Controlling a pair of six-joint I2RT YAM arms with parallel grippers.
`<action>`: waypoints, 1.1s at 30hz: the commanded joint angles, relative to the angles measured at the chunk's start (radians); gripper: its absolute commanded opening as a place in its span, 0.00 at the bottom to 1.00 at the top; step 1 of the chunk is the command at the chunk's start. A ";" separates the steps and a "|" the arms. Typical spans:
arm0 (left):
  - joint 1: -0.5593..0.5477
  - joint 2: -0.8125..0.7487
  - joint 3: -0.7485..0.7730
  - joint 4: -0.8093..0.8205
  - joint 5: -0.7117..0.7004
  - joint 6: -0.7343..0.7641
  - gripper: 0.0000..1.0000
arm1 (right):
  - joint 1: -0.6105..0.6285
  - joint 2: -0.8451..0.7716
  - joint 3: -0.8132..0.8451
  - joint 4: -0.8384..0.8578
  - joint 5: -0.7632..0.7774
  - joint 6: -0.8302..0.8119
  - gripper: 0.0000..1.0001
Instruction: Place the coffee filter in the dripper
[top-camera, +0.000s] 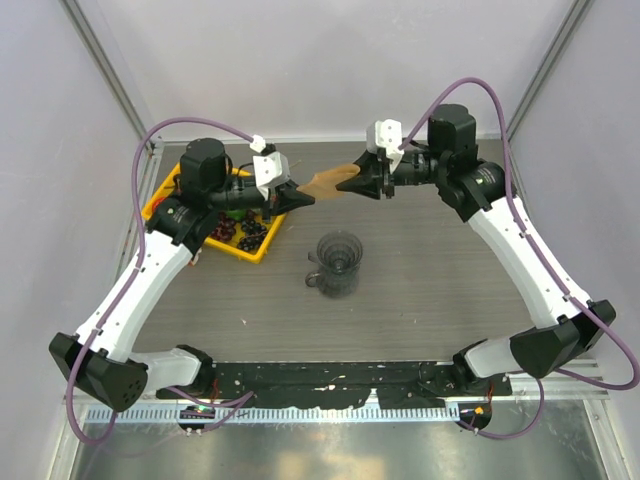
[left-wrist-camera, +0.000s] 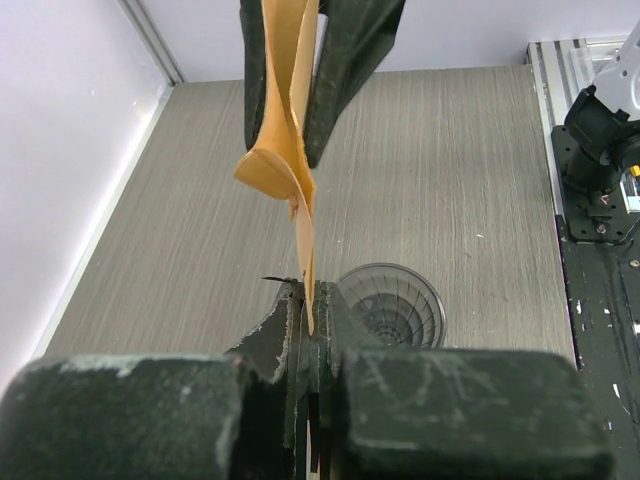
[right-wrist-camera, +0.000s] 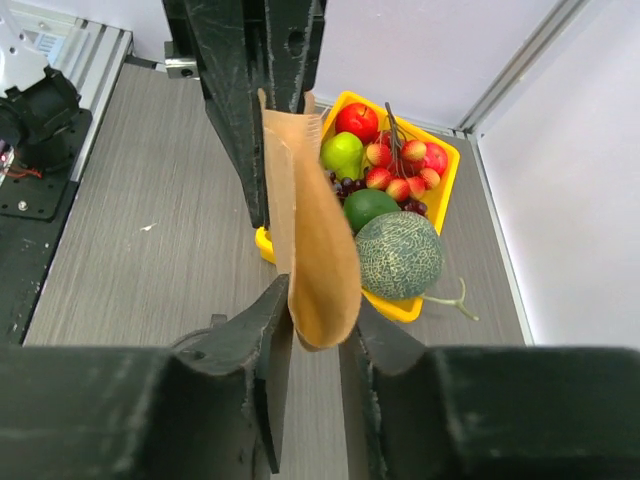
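Left hand (left-wrist-camera: 305, 297) closest: dark fingers pressed together on one edge of the coffee filter (left-wrist-camera: 285, 150). Right hand (top-camera: 347, 184) faced it, fingers slightly parted around the opposite edge. Filter hung in the air between the two, light brown, seen edge-on from both wrists, bowed open near the right hand. Dripper (top-camera: 338, 262) stood upright on the bench (top-camera: 430, 270), below the filter and nearer the arm bases, handle toward the left arm's side, touching neither hand. Yellow tray (top-camera: 248, 255) sat at the bench's far left under the left arm, holding a melon (right-wrist-camera: 398, 255) and small mixed fruit (right-wrist-camera: 385, 160).
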 joint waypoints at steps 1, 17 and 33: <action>-0.003 -0.019 -0.003 0.042 -0.009 0.011 0.00 | -0.017 -0.042 0.042 0.019 -0.003 0.019 0.20; 0.010 -0.010 -0.014 0.019 -0.023 0.030 0.00 | -0.023 -0.054 0.048 0.021 0.022 0.004 0.33; 0.078 0.028 0.023 0.310 0.160 -0.334 0.00 | -0.030 -0.054 0.000 0.018 0.029 0.030 0.73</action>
